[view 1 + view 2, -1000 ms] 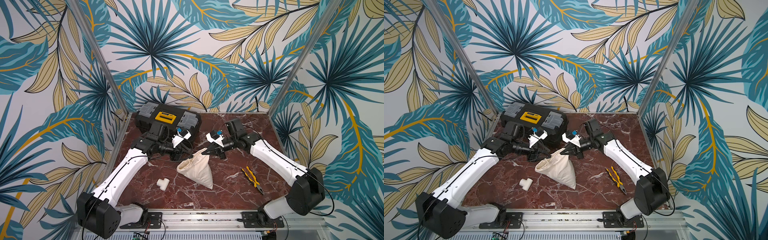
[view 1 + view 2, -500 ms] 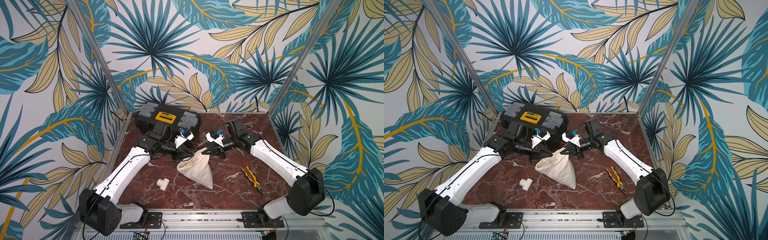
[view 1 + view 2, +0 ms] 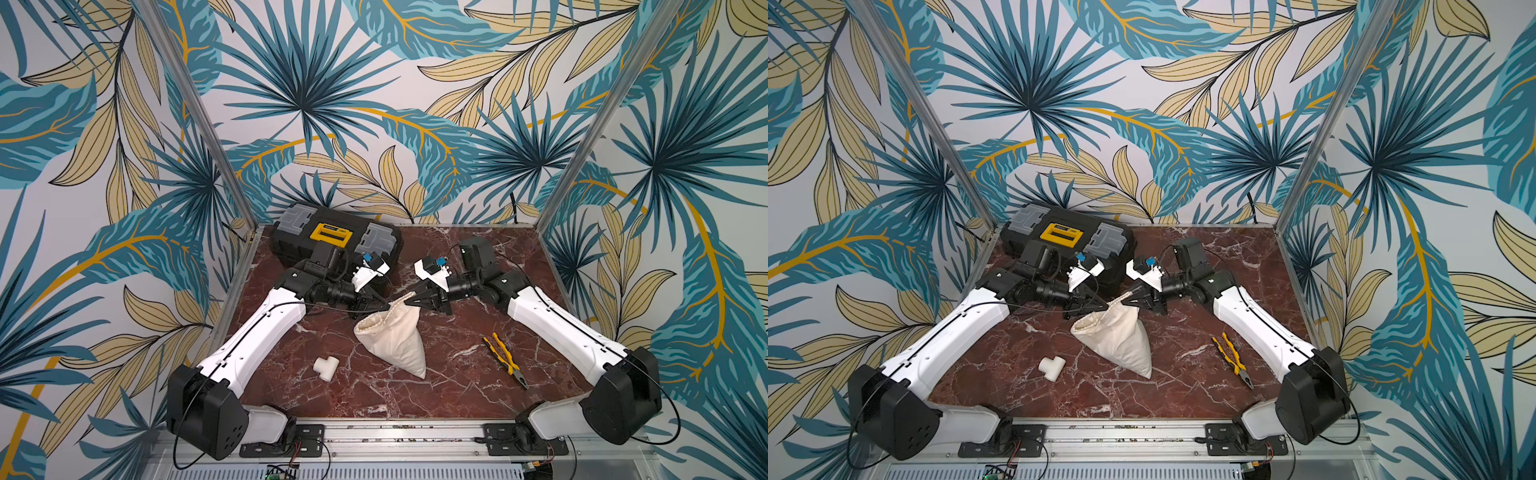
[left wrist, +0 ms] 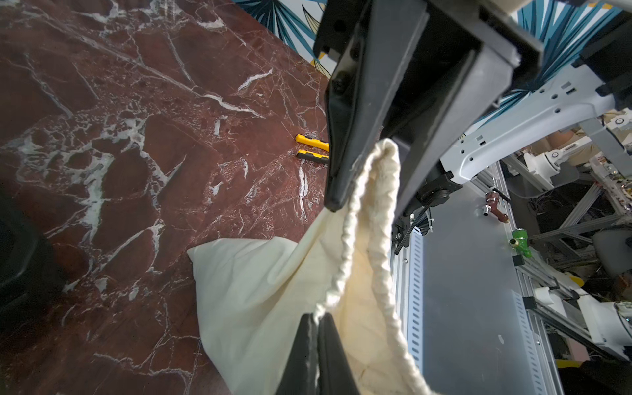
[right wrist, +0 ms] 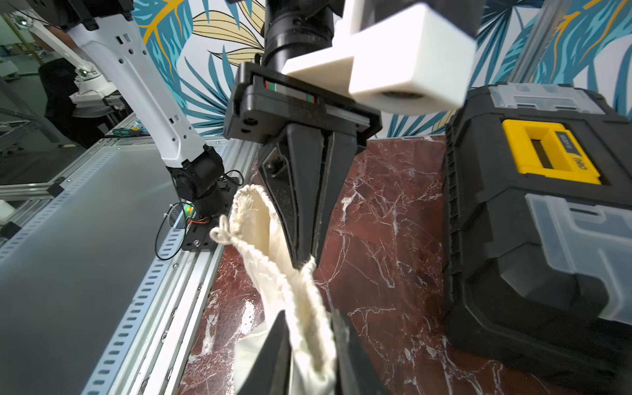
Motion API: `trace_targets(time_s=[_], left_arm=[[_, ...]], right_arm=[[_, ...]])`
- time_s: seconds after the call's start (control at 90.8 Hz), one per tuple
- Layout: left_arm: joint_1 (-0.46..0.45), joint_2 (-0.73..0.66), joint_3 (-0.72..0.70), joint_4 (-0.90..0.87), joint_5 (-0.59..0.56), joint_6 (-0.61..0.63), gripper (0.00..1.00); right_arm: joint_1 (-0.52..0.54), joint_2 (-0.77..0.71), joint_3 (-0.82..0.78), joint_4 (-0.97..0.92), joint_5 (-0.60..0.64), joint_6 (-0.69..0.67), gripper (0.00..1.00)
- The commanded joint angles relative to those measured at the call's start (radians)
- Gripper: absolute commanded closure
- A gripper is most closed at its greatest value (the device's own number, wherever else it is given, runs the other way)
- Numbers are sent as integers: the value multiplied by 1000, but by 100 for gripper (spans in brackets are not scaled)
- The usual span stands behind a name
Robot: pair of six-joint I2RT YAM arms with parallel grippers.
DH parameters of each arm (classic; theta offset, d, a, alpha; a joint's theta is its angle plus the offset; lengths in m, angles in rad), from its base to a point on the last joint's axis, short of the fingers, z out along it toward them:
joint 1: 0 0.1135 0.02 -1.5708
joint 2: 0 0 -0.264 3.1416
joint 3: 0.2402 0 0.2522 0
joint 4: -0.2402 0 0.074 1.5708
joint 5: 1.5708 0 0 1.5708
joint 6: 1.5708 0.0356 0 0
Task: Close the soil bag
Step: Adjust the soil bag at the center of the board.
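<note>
Two grippers meet over the table (image 3: 457,386) at the raised mouth of the bag (image 3: 397,345): left gripper (image 3: 386,309) is pinched tight on the hem (image 4: 345,239), right gripper (image 3: 407,296) straddles it, jaws ajar. Its length trails from both toward the front edge.

2 black fingers of right gripper (image 5: 307,311) parted, 1 on either side of gathered hem (image 5: 309,290) of cream-white cloth drawstring sack (image 5: 263,222). Opposite, black left gripper (image 5: 305,258) pinched shut on same hem, near knotted cord end (image 5: 219,234). Beside, black plastic toolbox (image 5: 533,239) with yellow handle on red-brown marble table (image 5: 376,246).
</note>
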Motion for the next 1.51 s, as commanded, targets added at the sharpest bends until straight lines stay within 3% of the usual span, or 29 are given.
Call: trace_targets(time_s=[0.0, 0.132, 0.253, 0.43, 0.661, 0.837, 1.135, 1.498], left_arm=[[-3, 19, 56, 39, -30, -80, 100], [-3, 45, 101, 34, -85, -161, 100], [-4, 48, 122, 65, -90, -229, 100], [-5, 32, 140, 143, -116, -336, 100], [-12, 35, 175, 236, -133, -473, 100], [-44, 45, 209, 226, -179, -493, 100], [-89, 75, 244, 223, -256, -539, 100], [-123, 124, 306, 219, -265, -543, 100]], right_arm=[[-11, -33, -35, 111, 82, 116, 70], [-43, -55, -33, 188, 203, 299, 62], [-76, -47, 35, 150, 294, 433, 57], [-121, -4, 200, 14, 333, 589, 29], [-141, 62, 442, -238, 375, 725, 11], [-139, 124, 608, -482, 463, 796, 7], [-110, 141, 755, -851, 620, 872, 1], [11, 152, 772, -931, 669, 953, 1]])
